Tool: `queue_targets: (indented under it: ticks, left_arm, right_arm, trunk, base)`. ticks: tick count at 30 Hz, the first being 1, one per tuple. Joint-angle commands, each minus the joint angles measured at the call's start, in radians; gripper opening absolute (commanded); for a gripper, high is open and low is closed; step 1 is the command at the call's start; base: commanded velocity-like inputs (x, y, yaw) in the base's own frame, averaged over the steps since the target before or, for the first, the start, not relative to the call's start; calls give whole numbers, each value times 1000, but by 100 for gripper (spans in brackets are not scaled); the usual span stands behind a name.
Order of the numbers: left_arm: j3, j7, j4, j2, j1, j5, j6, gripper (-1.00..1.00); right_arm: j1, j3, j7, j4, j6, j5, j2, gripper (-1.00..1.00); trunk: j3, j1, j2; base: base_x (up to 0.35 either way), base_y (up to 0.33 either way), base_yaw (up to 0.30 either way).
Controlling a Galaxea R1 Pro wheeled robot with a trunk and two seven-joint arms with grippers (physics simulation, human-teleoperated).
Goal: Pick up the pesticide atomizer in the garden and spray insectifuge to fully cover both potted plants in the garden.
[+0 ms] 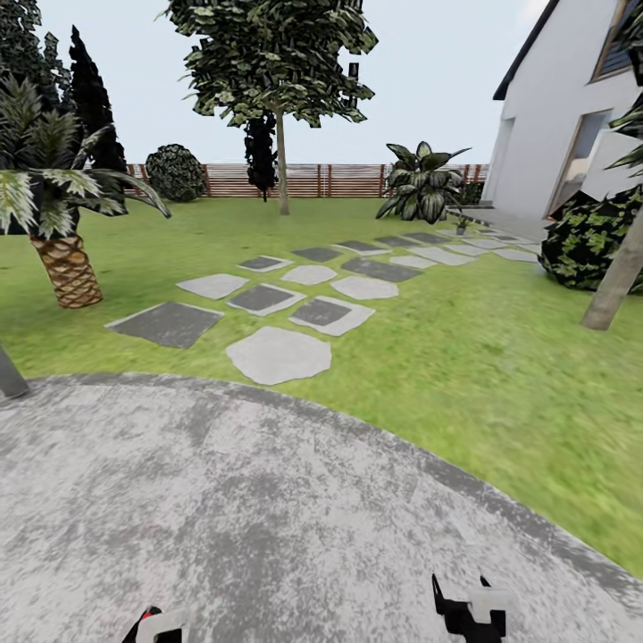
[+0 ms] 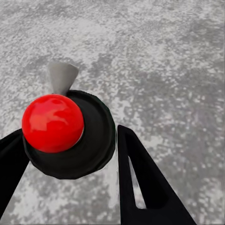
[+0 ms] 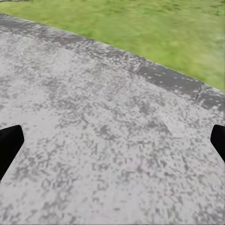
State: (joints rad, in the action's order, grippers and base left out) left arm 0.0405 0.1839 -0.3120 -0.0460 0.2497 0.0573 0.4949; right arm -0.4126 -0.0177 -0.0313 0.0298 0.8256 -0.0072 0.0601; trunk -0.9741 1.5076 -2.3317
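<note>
Left wrist view has my left pincer (image 2: 70,154) clamped around the pesticide atomizer (image 2: 70,133), one black finger on each side of its round dark body. Glossy red ball cap on top, little grey cone nozzle sticking out past it, grey patio paving underneath. So the bottle's in hand, good.

What worries me from here: the grip looks like it's on the wide shoulder of the bottle, not the neck, so a bumpy roll off the patio (image 1: 268,518) onto the lawn (image 1: 464,357) could let it twist or slide between the fingers. If it rotates, the nozzle ends up pointing somewhere dumb and the spray misses the leaves.

Second thing, picking the wrong target. In the head view the big eye-catcher by the fence (image 1: 304,179) is a broad striped-leaf plant (image 1: 421,183), and there's a palm (image 1: 58,223) over on my left. Neither is what I want. There's a tiny dark thing on the paving near the house (image 1: 572,125), maybe one of the potted plants (image 1: 461,223), but it's too small to tell.

My right pincer (image 3: 112,140) is spread wide with nothing in it, fingertips at the frame edges over the paving.
</note>
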Motion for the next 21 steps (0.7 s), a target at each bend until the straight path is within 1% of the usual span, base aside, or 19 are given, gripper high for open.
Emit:
queue_targets:
  ticks: [1, 8, 15, 21]
  left_arm:
    - [-1, -1, 1, 0, 0, 6, 4, -100]
    - [-3, -1, 3, 1, 0, 4, 4, -100]
    - [-4, -1, 4, 2, 0, 4, 4, -100]
    - [-3, -1, 4, 2, 0, 3, 4, -100]
  right_arm:
    - [0, -1, -1, -1, 3, 0, 0, 100]
    - [0, -1, 0, -1, 2, 1, -2, 100]
    - [0, -1, 0, -1, 2, 1, -4, 100]
    - [0, -1, 1, -1, 1, 1, -3, 100]
  trunk:
    - [-1, 0, 0]
    - [-1, 0, 0]
    - [-1, 0, 0]
    - [-1, 0, 0]
  base:
    - [339, 0, 0]
    - [339, 0, -7]
    - [339, 0, -199]
    - [339, 0, -33]
